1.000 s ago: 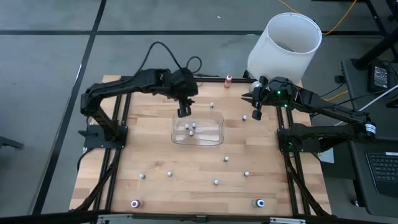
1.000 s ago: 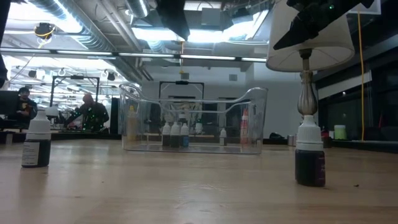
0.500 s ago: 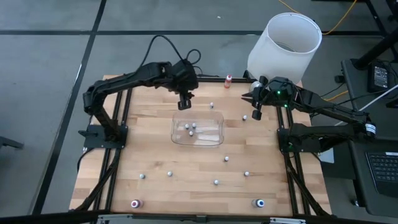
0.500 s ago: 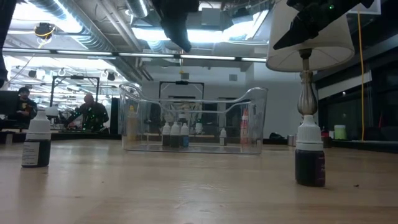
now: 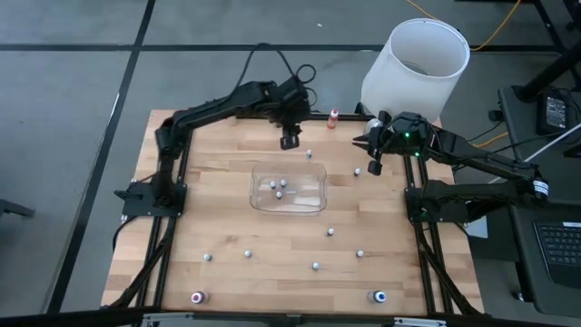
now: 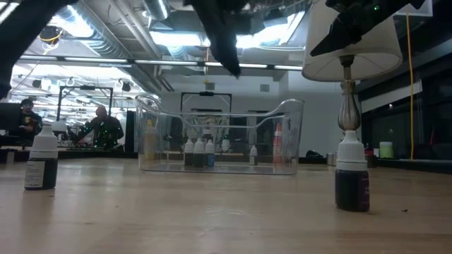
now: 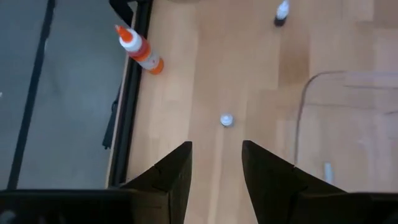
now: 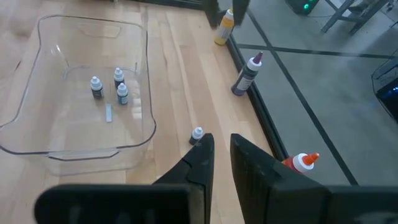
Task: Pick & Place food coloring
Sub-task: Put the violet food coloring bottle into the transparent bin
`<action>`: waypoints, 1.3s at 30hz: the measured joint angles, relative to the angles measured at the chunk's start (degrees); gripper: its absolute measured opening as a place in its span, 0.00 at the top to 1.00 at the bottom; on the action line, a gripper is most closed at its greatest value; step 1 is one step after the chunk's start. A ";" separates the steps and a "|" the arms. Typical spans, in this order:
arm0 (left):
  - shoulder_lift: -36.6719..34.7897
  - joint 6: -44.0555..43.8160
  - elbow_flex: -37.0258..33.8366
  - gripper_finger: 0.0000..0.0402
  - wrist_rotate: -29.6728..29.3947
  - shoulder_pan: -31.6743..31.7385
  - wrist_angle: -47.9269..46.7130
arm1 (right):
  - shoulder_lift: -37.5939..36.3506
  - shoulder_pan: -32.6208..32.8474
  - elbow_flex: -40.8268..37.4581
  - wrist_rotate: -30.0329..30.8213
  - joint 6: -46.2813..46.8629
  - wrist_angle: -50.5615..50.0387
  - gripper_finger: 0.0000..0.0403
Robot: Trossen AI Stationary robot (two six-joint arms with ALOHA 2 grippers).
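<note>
Small food coloring bottles stand scattered on the wooden table. Three stand inside the clear tray (image 5: 288, 188), among them one (image 8: 96, 87). My left gripper (image 5: 290, 141) hangs open above the table just beyond the tray's far edge. A pale-capped bottle (image 7: 226, 120) stands upright a little ahead of its fingers, also seen from above (image 5: 309, 153). An orange bottle (image 7: 140, 50) stands at the far table edge. My right gripper (image 5: 374, 166) waits at the far right, open by a narrow gap with nothing between its fingers; a bottle (image 8: 197, 134) stands beside it.
A lamp with a white shade (image 5: 416, 68) stands at the far right corner. More bottles dot the near half of the table, such as one (image 5: 331, 232) and one (image 5: 247, 253); two dark ones stand at the near edge (image 6: 352, 180) (image 6: 40, 166).
My left gripper has moved from above the tray's far left part toward the table's far edge and to the right, sinking a little. It now hangs beyond the tray's far rim. The right arm and all the bottles have kept still.
</note>
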 joint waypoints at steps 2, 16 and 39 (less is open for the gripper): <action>2.71 0.20 1.80 0.66 0.09 0.35 -0.09 | 0.00 0.01 0.00 0.01 0.00 0.00 0.86; 13.03 1.22 3.08 0.66 2.36 0.79 0.33 | 0.00 0.01 0.00 0.01 0.00 -0.09 0.86; 18.81 1.27 -0.82 0.66 5.89 0.18 8.10 | 0.00 0.02 0.00 0.05 -0.22 -0.13 0.86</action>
